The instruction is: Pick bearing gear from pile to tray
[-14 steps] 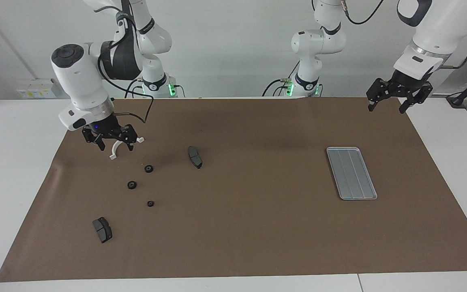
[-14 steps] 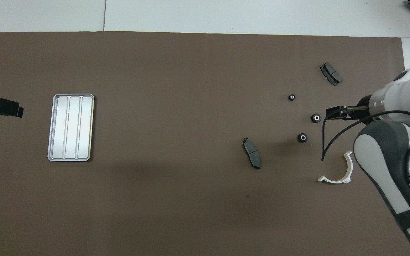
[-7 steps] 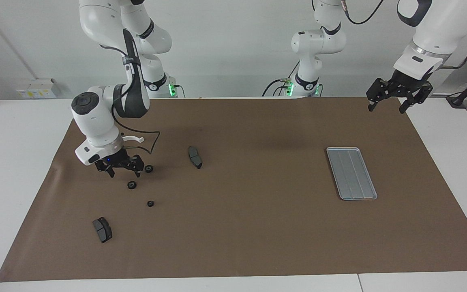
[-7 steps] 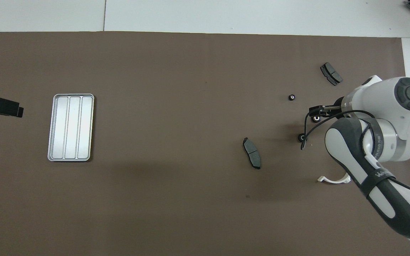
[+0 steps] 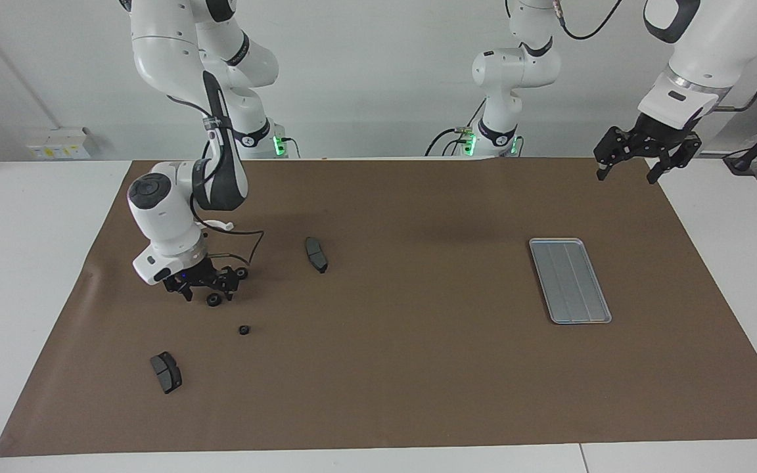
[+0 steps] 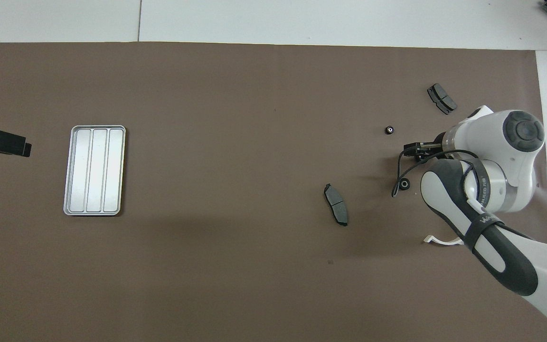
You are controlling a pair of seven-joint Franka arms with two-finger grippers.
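Note:
The pile lies toward the right arm's end of the brown mat: three small black rings, two dark grey pads (image 5: 316, 254) (image 5: 165, 372) and a white curved bracket (image 5: 219, 225). My right gripper (image 5: 206, 293) is down at the mat, open, with its fingers either side of the middle ring (image 5: 213, 299). The other rings (image 5: 241, 272) (image 5: 244, 330) lie loose beside it. In the overhead view the right gripper (image 6: 418, 153) covers the middle ring. The silver grooved tray (image 5: 569, 280) (image 6: 94, 170) holds nothing. My left gripper (image 5: 627, 176) waits open in the air over the mat's side edge.
The brown mat (image 5: 418, 368) covers most of the white table. The bracket (image 6: 437, 241) is partly hidden under the right arm. In the overhead view the pads (image 6: 335, 211) (image 6: 441, 98) and two rings (image 6: 389, 129) (image 6: 403, 184) show around the right gripper.
My right gripper came down around the middle ring. The left arm has not moved.

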